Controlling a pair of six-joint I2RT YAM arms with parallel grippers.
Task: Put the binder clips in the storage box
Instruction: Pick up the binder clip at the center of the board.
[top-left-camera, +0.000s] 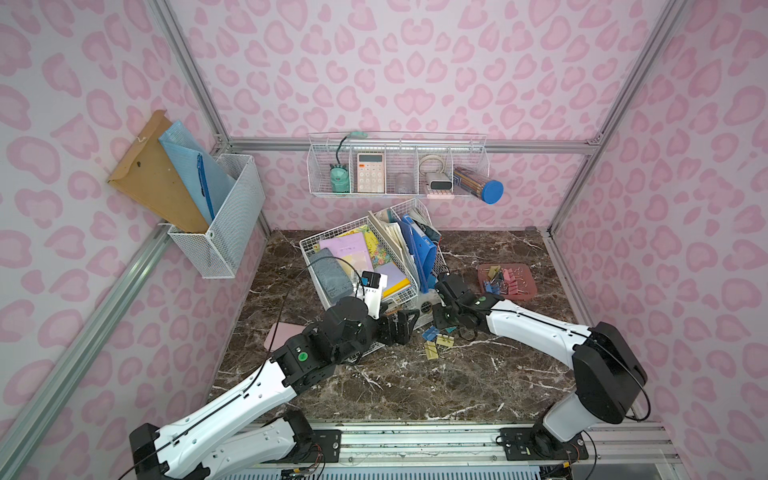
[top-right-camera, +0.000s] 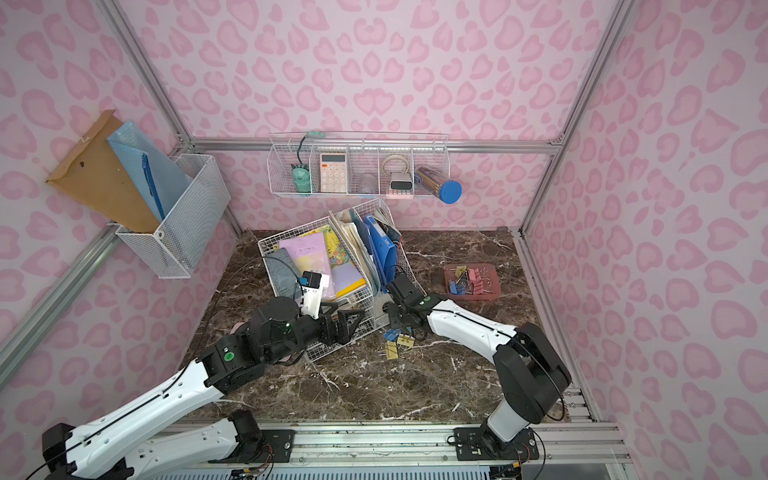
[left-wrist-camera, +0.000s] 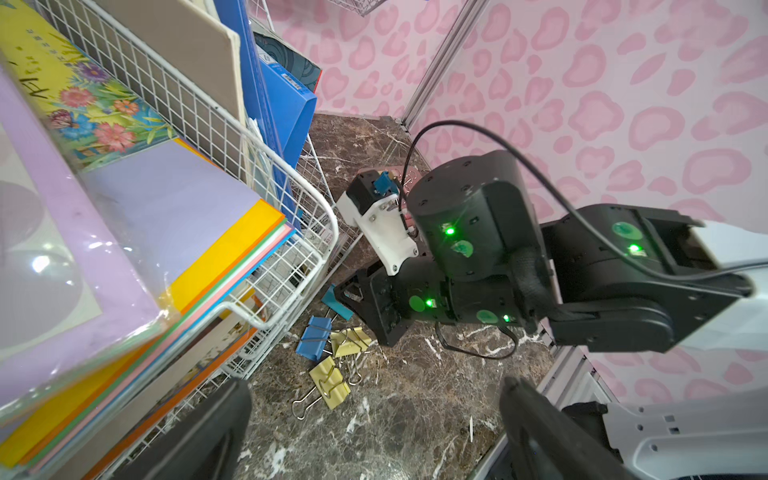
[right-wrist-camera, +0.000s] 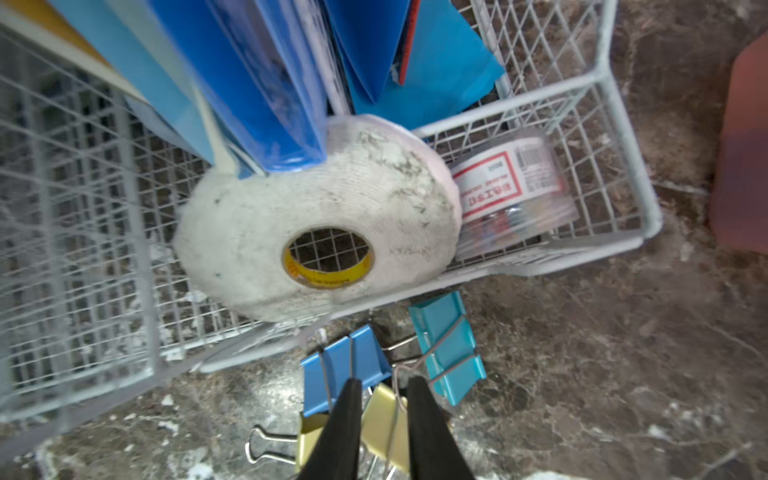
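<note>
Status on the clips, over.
Left gripper open. Right gripper near-shut over loose binder clips, grip unclear. Others in storage box. Wire organiser close beside.

A white wire desk organiser (top-left-camera: 409, 210) on the marble tabletop (top-left-camera: 415, 395) holds coloured paper (left-wrist-camera: 174, 199), blue folders (top-left-camera: 424, 253) and a dirty white tape roll (right-wrist-camera: 257, 224). Above and behind it hangs a wire wall shelf (top-left-camera: 473, 137) with a calculator (top-left-camera: 370, 172). Beside it, towards the left arm, lies a flat pale-pink case (top-left-camera: 282, 334).
</note>
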